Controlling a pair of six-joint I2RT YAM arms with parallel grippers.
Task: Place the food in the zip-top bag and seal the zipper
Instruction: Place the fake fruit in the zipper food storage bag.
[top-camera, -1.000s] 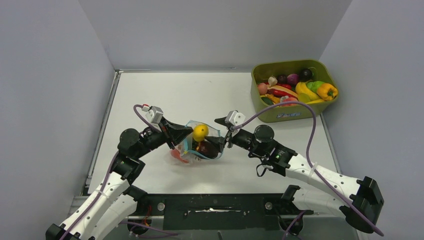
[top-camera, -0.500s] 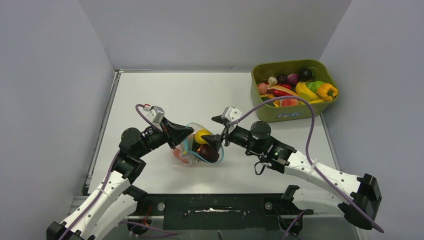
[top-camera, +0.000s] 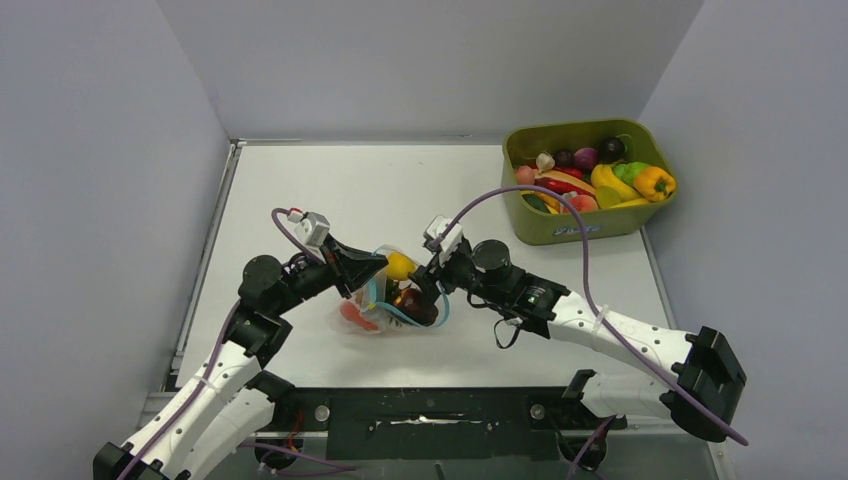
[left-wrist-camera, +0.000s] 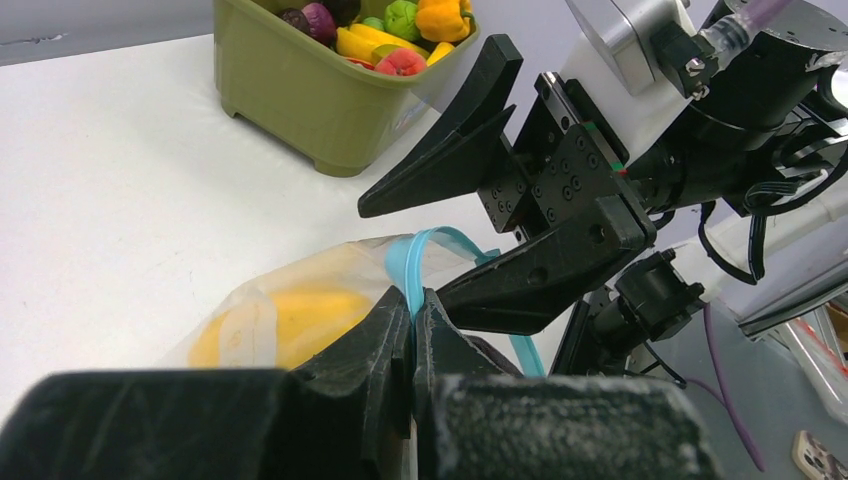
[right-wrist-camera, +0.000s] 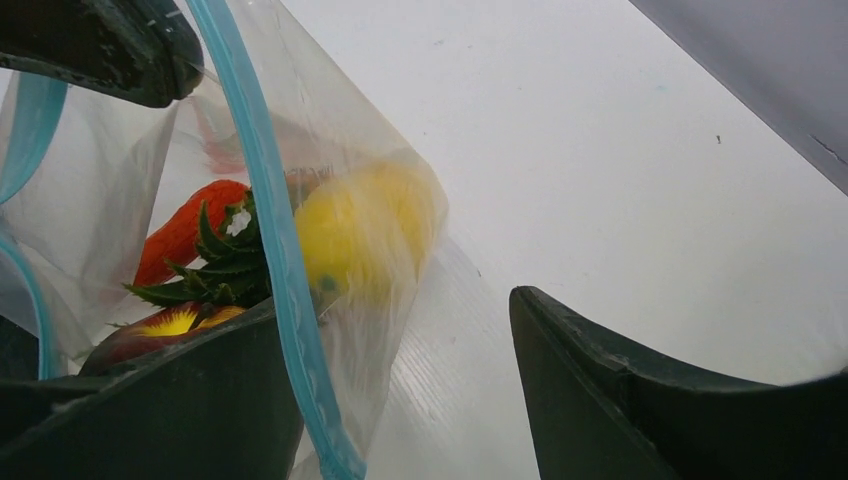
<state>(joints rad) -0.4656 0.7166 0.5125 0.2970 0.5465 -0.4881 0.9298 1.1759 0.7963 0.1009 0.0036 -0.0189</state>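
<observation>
The clear zip-top bag (top-camera: 385, 300) lies mid-table, its mouth lifted. My left gripper (top-camera: 375, 268) is shut on the teal zipper (left-wrist-camera: 405, 270), pinching the strip between its fingertips (left-wrist-camera: 412, 305). Food shows through the plastic: a yellow piece (top-camera: 400, 265) (right-wrist-camera: 365, 230), a red piece (right-wrist-camera: 180, 235), a green pineapple crown (right-wrist-camera: 225, 265) and a dark maroon piece (top-camera: 412, 300). My right gripper (top-camera: 425, 280) (right-wrist-camera: 400, 310) is open at the bag's right side. The zipper (right-wrist-camera: 270, 260) and a fold of bag wall run between its fingers, one finger (right-wrist-camera: 150, 400) behind the strip, the other (right-wrist-camera: 640, 390) over bare table.
An olive-green tub (top-camera: 575, 225) (left-wrist-camera: 300, 110) with several more toy fruits and vegetables stands at the back right. White table surface (top-camera: 330, 190) stretches behind and to the left of the bag. Grey walls enclose the table on three sides.
My right arm has pushed left until its open fingers straddle the bag's edge. The bag has bunched slightly toward the left gripper, which has stayed shut on the zipper.
</observation>
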